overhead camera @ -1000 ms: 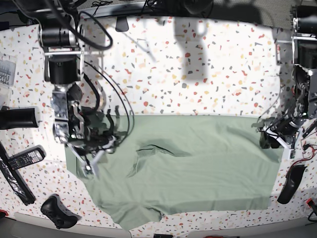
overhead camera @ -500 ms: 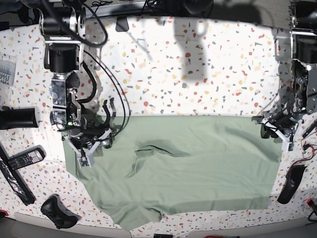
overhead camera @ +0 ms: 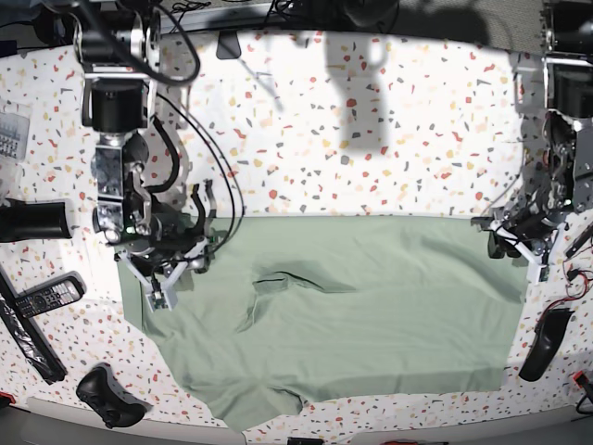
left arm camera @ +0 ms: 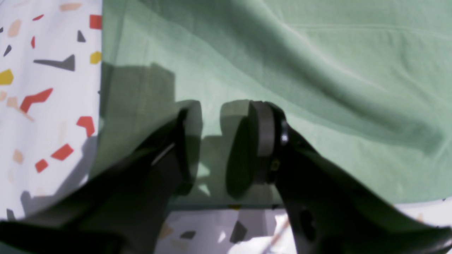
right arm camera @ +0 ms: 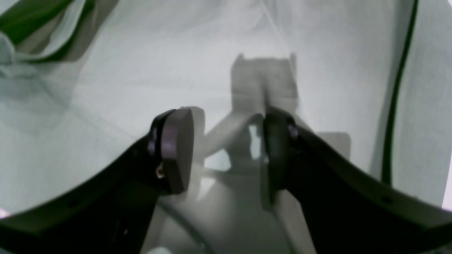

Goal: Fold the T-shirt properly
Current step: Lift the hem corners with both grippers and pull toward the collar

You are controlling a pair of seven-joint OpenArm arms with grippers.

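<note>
The T-shirt (overhead camera: 343, 311) lies spread flat across the lower half of the speckled terrazzo-pattern worktop (overhead camera: 371, 130), soft sage-green cloth with a raised crease just left of centre and a tab of fabric hanging toward 6 o'clock. Its collar and buttons cannot be made out. The right gripper (overhead camera: 165, 278) sits at the shirt's 9 o'clock edge, jaws apart over cloth. The left gripper (overhead camera: 521, 243) sits at the 3 o'clock edge, jaws parted with shirt fabric beneath them (left arm camera: 212, 141).
</note>
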